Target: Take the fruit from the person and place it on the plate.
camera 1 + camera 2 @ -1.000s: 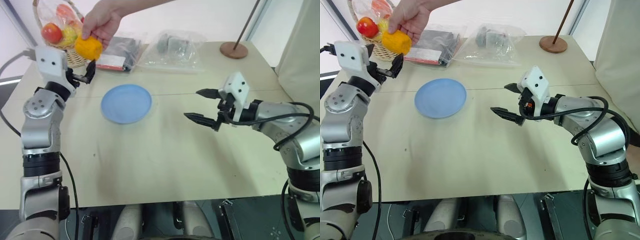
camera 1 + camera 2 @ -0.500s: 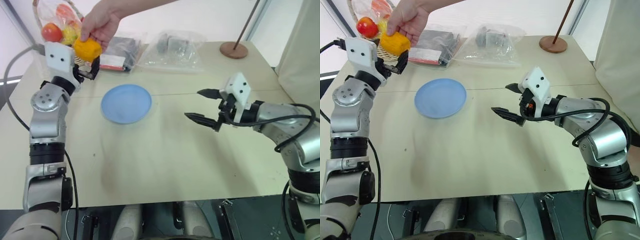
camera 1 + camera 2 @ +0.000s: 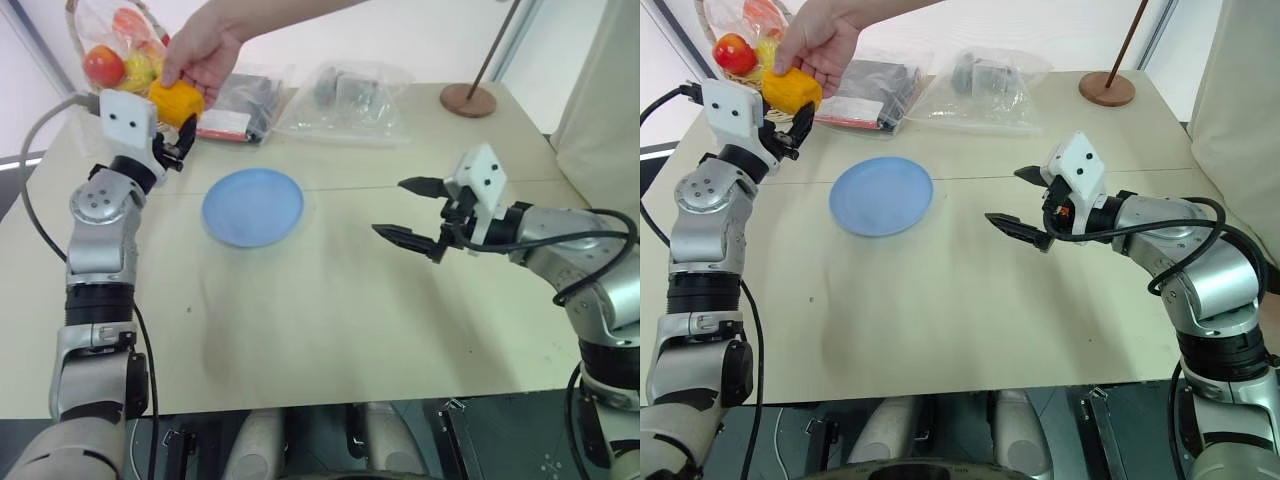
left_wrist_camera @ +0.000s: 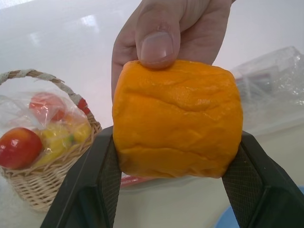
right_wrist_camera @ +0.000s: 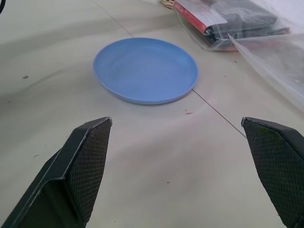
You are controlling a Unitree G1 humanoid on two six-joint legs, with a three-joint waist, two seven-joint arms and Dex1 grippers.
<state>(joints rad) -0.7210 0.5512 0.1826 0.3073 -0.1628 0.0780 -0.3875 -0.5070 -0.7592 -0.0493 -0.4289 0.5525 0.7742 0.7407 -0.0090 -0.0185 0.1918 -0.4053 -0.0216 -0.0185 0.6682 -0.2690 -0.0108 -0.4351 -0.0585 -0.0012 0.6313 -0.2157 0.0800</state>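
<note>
- Your left gripper (image 4: 175,185) has its two fingers clamped on the sides of the fruit (image 4: 176,118), up by the basket (image 3: 150,112) at the table's far left.
- The person's hand (image 3: 203,55) grips the fruit from above.
- Your right gripper (image 3: 412,210) hovers over the table (image 3: 330,310), fingers spread wide, nothing between them.
- The plate (image 3: 253,206) sits bare between both arms.
</note>
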